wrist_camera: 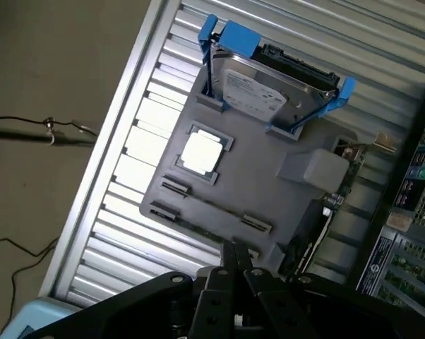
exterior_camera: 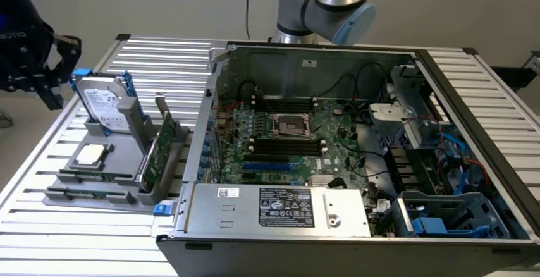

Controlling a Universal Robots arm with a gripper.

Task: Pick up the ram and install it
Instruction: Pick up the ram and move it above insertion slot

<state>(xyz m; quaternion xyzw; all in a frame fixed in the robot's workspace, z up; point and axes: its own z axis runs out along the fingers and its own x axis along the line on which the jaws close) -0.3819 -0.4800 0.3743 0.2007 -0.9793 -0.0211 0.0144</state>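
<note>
1. Open computer case (exterior_camera: 320,62): we are seeing it on the slatted table (exterior_camera: 76,252).
2. Grey holder (wrist_camera: 269,198): just beside the case.
3. The ram (wrist_camera: 212,206): thin, greenish, edge-on stick, sitting in a holder slot between clips.
4. Gripper (wrist_camera: 237,258): hovering above the holder, clenched, empty.

Slatted metal table (exterior_camera: 85,239) with pale ribs running side by side and narrow gaps between them. Carries two things directly. Toward the exterior view's left, holds a flat grey holder plate (wrist_camera: 269,187), set down close to the table's edge with bare slats showing around it. Just beside that, on the exterior view's right, bears an open computer case (exterior_camera: 320,65) that lies on its side, open face up, and covers most of the remaining surface.
</note>
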